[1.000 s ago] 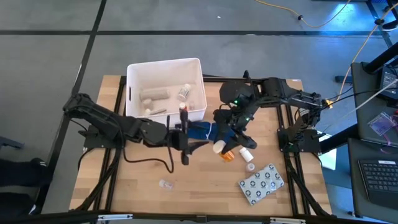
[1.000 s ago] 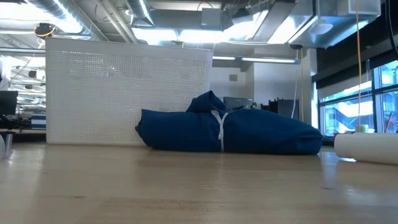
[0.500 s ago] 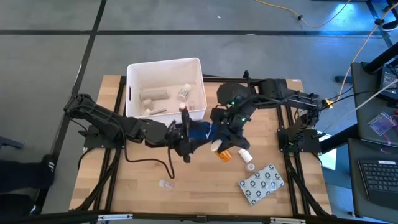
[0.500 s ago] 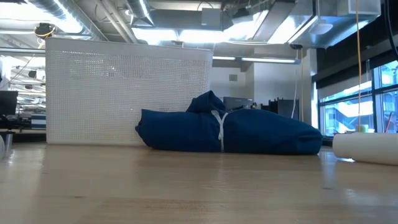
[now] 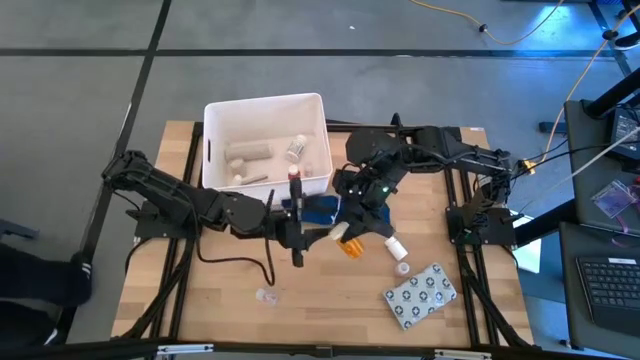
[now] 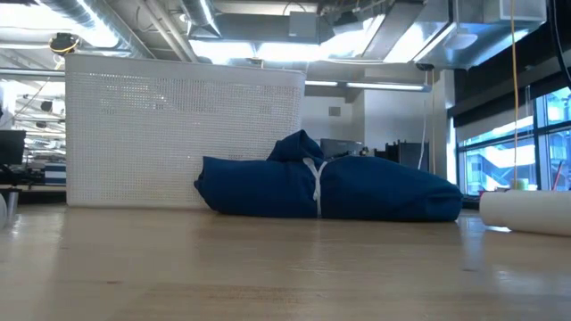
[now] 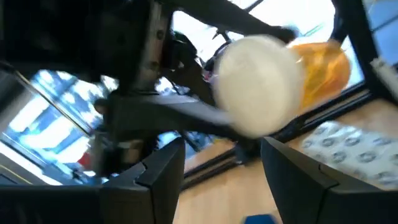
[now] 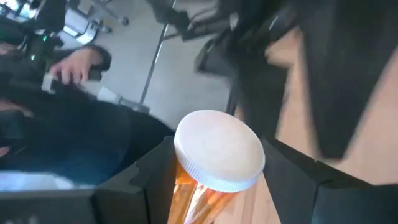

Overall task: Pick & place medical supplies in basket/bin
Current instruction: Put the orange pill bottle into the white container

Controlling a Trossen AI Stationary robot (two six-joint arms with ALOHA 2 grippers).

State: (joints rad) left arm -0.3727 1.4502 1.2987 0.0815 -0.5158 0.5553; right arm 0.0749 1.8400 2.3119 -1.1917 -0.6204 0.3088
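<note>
The right pincer [image 5: 349, 237] has its two dark fingers closed on the body of the orange translucent pill bottle with a white screw cap [image 8: 211, 168], lifted clear of the wooden tabletop [image 5: 330, 300] with the cap end pointing toward the left arm. That pose looks like an offer: the left pincer [image 5: 318, 232] sits just beside the cap with its fingers parted and nothing between them, and in its own wrist view the white cap fills the space ahead of the gap. A handover probably suits the layout, since the white rectangular plastic tub [image 5: 315, 104] stands on the left arm's side.

The tub already holds pale gauze rolls [image 5: 247, 153] and a small vial [image 5: 296, 148]. A dark blue cloth [image 6: 330, 187] lies bunched against the tub's near wall, below the two pincers. Still out on the tabletop are the grey dotted blister pack [image 5: 421, 295], a small white vial [image 5: 396, 245] and what seems to be a clear vial [image 5: 265, 296], though it is hard to make out.
</note>
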